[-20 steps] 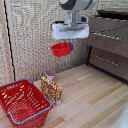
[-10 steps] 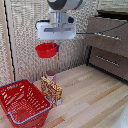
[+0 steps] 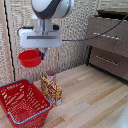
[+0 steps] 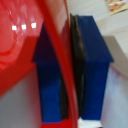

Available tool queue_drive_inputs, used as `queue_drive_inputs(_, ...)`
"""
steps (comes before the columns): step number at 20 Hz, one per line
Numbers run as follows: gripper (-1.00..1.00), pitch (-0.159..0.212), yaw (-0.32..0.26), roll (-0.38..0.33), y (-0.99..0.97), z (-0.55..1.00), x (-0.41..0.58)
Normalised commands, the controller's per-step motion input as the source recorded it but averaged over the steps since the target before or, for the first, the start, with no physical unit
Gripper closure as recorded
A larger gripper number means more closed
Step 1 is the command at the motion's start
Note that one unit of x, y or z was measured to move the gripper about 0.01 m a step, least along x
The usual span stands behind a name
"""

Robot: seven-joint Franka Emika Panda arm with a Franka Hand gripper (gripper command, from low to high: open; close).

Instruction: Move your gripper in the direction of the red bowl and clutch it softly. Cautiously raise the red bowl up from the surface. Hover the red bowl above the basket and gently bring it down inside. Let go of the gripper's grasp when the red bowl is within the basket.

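The tool [image 3: 42, 53] pinches the bowl [image 3: 30, 58] by its rim; it should carry it level over the basket [image 3: 22, 102] before lowering.

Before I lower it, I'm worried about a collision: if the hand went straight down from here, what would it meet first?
Probably the red basket. The hand, holding the red bowl by its rim, looks to be above the basket, though depth is unclear.
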Motion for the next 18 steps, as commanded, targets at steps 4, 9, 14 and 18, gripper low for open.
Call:
queue_drive_inputs(4,1.00,0.002,0.000,-0.075,0.52,-0.64,-0.014)
queue_drive_inputs(9,1.00,0.000,0.006,-0.037,0.23,-0.42,-0.003)
queue_drive_inputs(14,-1.00,-0.008,0.022,-0.008,0.11,-0.17,-0.005)
queue_drive_inputs(18,-1.00,0.000,0.013,0.047,0.01,0.14,0.006)
